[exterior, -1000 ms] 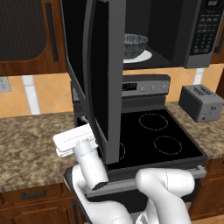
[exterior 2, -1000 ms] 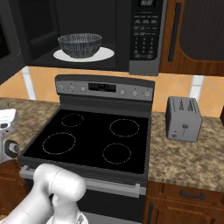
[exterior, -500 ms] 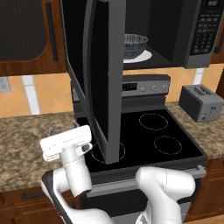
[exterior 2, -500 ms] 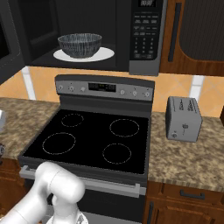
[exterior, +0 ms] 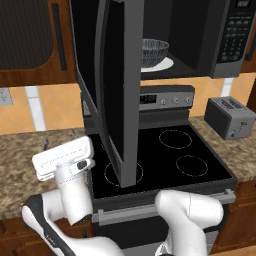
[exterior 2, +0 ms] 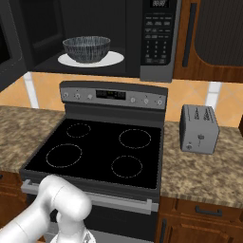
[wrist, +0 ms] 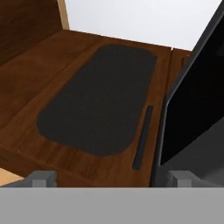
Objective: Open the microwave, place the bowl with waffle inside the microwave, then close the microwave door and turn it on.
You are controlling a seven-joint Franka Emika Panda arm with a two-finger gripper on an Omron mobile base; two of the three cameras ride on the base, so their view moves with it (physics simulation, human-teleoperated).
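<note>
The bowl already sits on the white turntable inside the microwave; the waffle cannot be made out past its rim. So the step in hand looks to be closing the door, which stands swung wide out over the left part of the stove, edge-on in the left base view. The hand hangs low and left of the door, over the counter beside the stove, and the hand view looks up at a wooden cabinet door with the microwave door's dark panel at the right. The gripper has its fingers spread wide apart and holds nothing. To do this well, the hand should probably get onto the door's outer face, on the side away from the cavity and towards its free edge, far from the hinge, where a push turns it most easily. A broad, flat contact with the fingers would likely slip less than a fingertip, and the push should follow the door's arc until it shuts flush. The risk is sliding off the glossy panel or jamming the hand against the cabinet above. The button panel on the right comes after.
</note>
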